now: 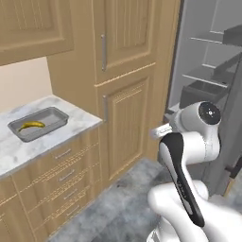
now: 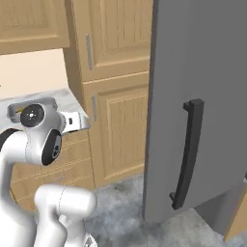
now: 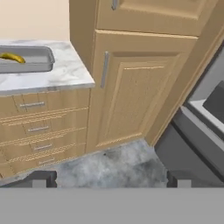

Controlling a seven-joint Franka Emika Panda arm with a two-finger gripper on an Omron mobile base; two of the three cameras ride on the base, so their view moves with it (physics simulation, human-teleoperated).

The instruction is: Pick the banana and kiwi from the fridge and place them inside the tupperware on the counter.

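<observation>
The kitchen had tan cupboards, a marbled table and an open fridge on the right. The jaws stood spread and empty, aimed at the floor between them. The banana already lay in the tupperware; the kiwi was not visible, presumably still inside. Reaching in blind, the arm might clip the grey door or a shelf.

You've got the banana sitting inside the tupperware up on the counter, with the gripper fingertips spread wide, nothing between.
</observation>
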